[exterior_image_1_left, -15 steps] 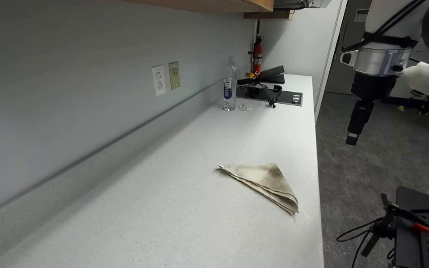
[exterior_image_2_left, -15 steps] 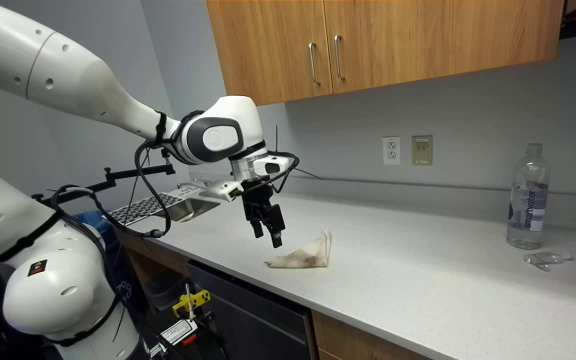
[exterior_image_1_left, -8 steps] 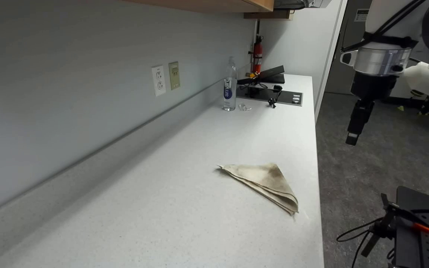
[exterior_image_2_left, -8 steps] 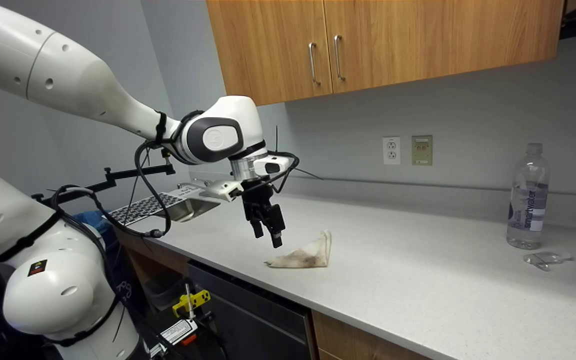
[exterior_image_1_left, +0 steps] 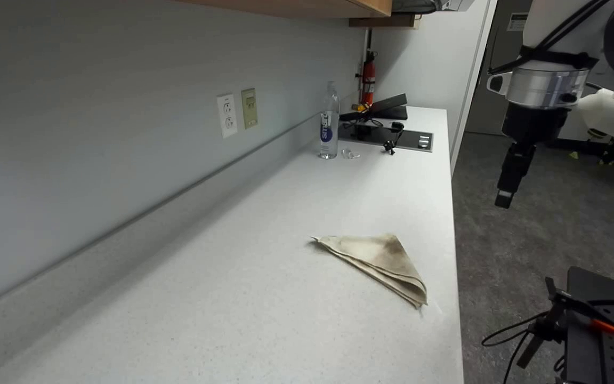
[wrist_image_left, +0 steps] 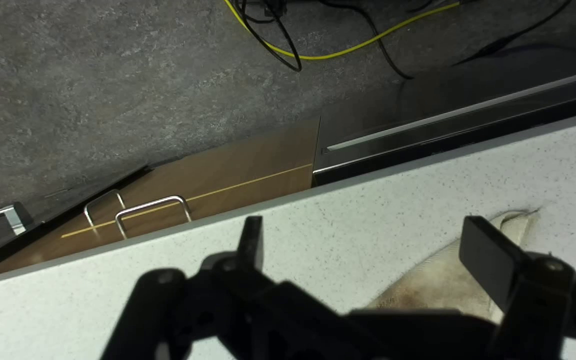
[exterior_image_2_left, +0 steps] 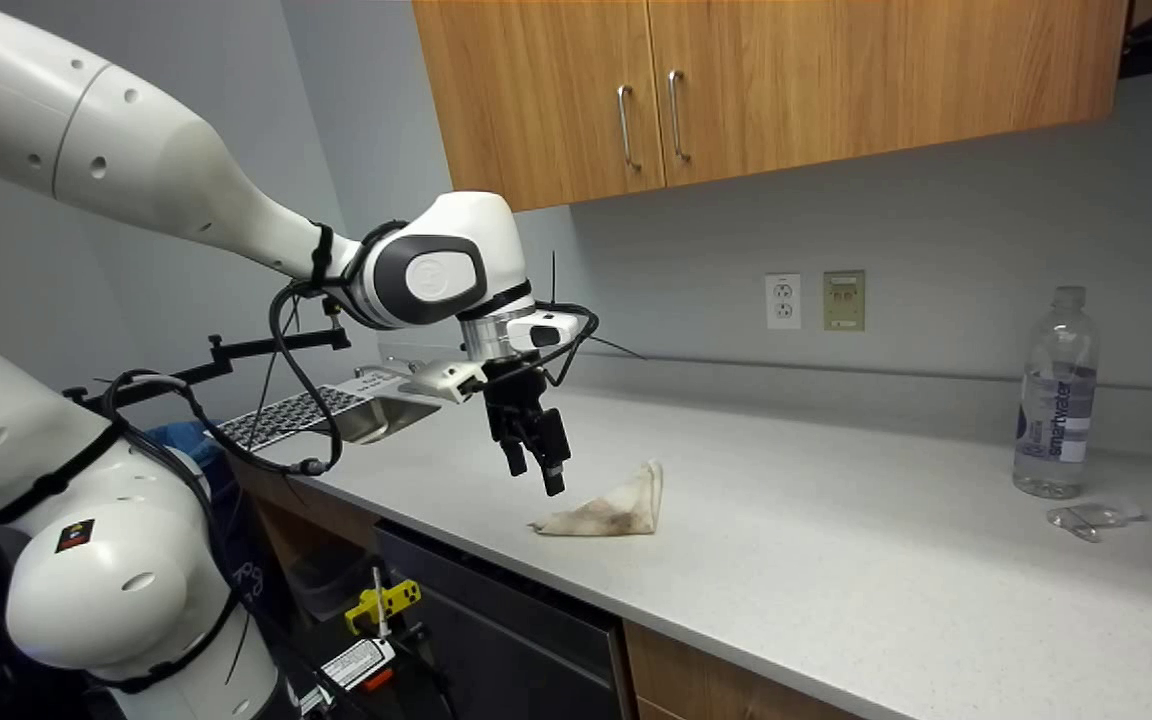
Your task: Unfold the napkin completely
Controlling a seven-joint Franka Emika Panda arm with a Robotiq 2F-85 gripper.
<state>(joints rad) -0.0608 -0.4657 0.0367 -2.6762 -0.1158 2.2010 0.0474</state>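
Observation:
A beige napkin (exterior_image_1_left: 376, 253) with brown stains lies folded into a rough triangle on the white counter (exterior_image_1_left: 221, 320), near its front edge. Several layers show along one side, and one end curls up in a loop. It also shows in an exterior view (exterior_image_2_left: 614, 508) and in the wrist view (wrist_image_left: 435, 280), where my gripper hides part of it. My gripper (exterior_image_2_left: 535, 475) is open and empty above the counter, apart from the napkin. In the wrist view its fingers (wrist_image_left: 363, 242) stand wide apart, and one finger overlaps the napkin in the picture.
A water bottle (exterior_image_2_left: 1056, 420) stands near the wall, with a small clear plastic piece (exterior_image_2_left: 1091, 518) beside it. A sink (exterior_image_2_left: 391, 418) is set into the counter. A cooktop (exterior_image_1_left: 408, 140) with cables is at the far end. Wooden cabinets (exterior_image_2_left: 786, 80) hang above.

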